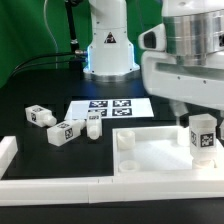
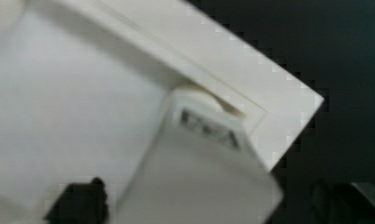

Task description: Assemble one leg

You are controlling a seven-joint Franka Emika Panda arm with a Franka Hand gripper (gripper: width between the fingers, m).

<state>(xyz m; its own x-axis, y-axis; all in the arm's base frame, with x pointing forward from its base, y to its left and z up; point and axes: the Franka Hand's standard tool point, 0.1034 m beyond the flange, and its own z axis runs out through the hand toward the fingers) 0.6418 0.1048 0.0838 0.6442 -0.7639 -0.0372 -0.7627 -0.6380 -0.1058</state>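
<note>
So we've got the leg (image 1: 203, 137) standing upright on the panel (image 1: 150, 152), near the corner at the exterior view's right, with a tag facing the camera. The claw (image 2: 216, 205) hangs right over it. In the wrist view its fingers (image 2: 77, 200) are part open either side of the post with gaps showing, so it's gripping nothing. Three spare legs (image 1: 62, 131) lie on the counter (image 1: 20, 125) towards the exterior view's left, near the marker board (image 1: 112, 107).
</note>
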